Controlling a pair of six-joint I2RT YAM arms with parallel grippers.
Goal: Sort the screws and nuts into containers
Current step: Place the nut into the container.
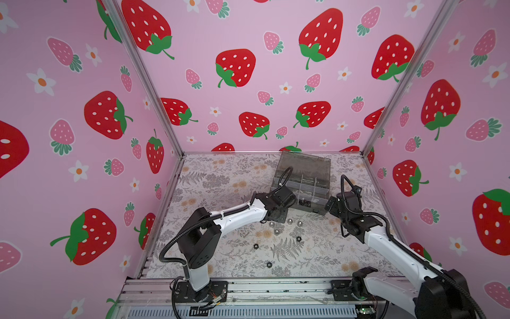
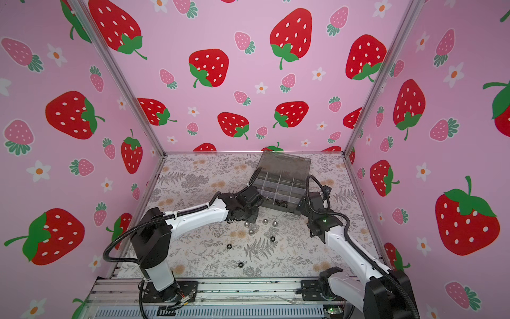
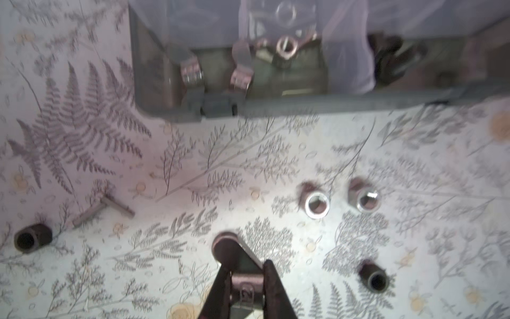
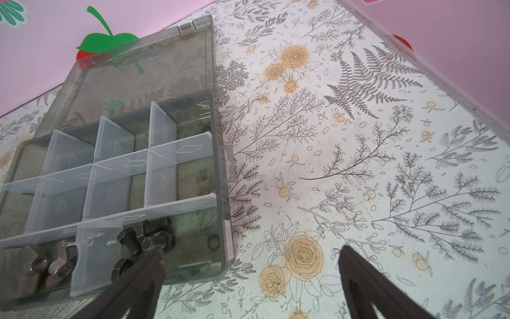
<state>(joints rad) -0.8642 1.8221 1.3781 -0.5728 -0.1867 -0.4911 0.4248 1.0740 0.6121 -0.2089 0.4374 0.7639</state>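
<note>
Narrowly parted, the left gripper [image 3: 245, 269] pinches a small silver piece [image 3: 229, 250], seemingly a wing nut, low over the floral table [image 1: 220, 176]. The right gripper [image 4: 249, 250] gapes wide and empty, one finger above the box's near corner, its mate over the table. Nearest lie black hex nuts [image 1: 269, 264], then silver cap nuts [image 1: 277, 231] and a slim screw [image 1: 246, 234]. Beyond, the grey organiser box [image 4: 220, 193], lid raised, holds wing nuts [image 4: 49, 265] in one front compartment and black bolts [image 4: 146, 240] in the next.
</note>
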